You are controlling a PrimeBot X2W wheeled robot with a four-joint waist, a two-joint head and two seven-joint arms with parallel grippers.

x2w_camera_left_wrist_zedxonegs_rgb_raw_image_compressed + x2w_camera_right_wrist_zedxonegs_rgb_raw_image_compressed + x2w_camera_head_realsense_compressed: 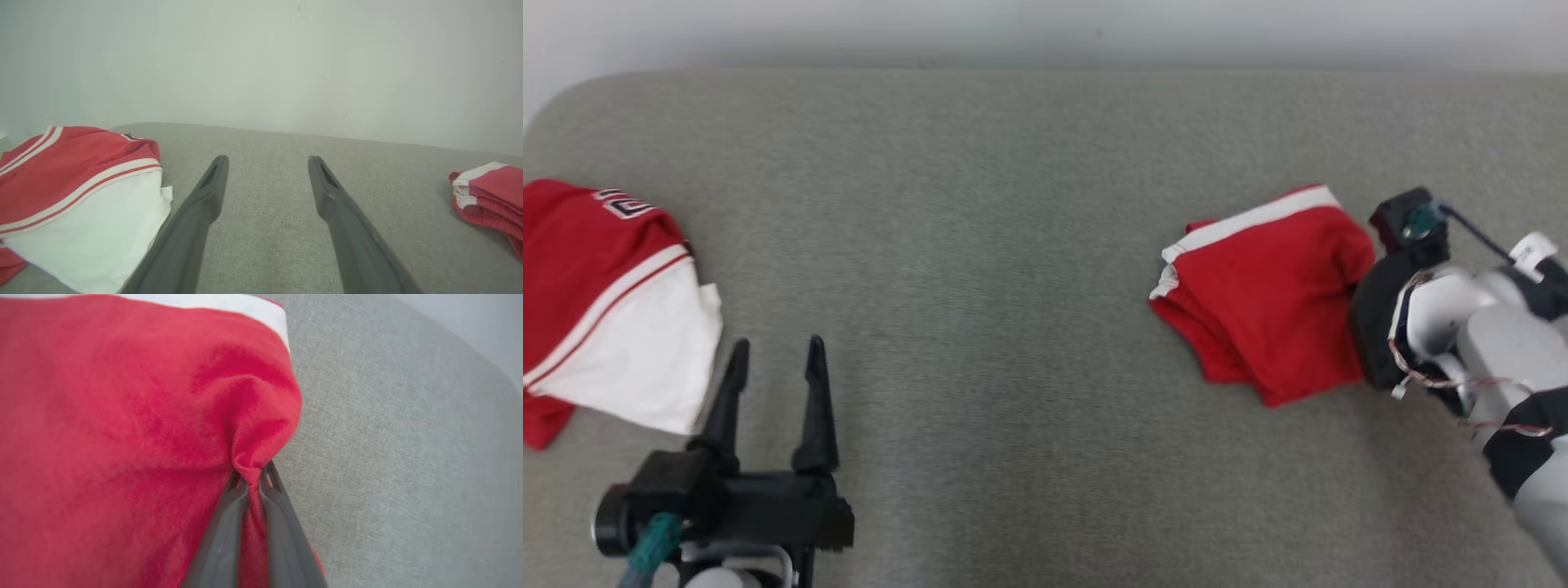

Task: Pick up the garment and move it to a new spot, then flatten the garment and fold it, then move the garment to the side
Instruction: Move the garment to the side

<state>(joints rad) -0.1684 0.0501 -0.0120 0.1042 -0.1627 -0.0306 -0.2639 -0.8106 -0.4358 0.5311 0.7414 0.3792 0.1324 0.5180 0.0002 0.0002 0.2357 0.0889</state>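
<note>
A folded red garment (1270,302) with a white stripe lies on the right of the grey surface (1013,286). My right gripper (252,475) is shut on a pinch of its red cloth (122,437) at the right edge; in the head view the fingers are hidden behind the wrist (1388,318). The same garment (488,196) shows at the right edge of the left wrist view. My left gripper (774,353) stands open at the lower left, its fingers (212,183) apart over bare surface with nothing between them.
A second red and white garment (605,302) with a printed mark lies crumpled at the far left, just left of my left gripper, seen also as a red and white heap (81,196). A pale wall (1045,24) runs behind the surface's far edge.
</note>
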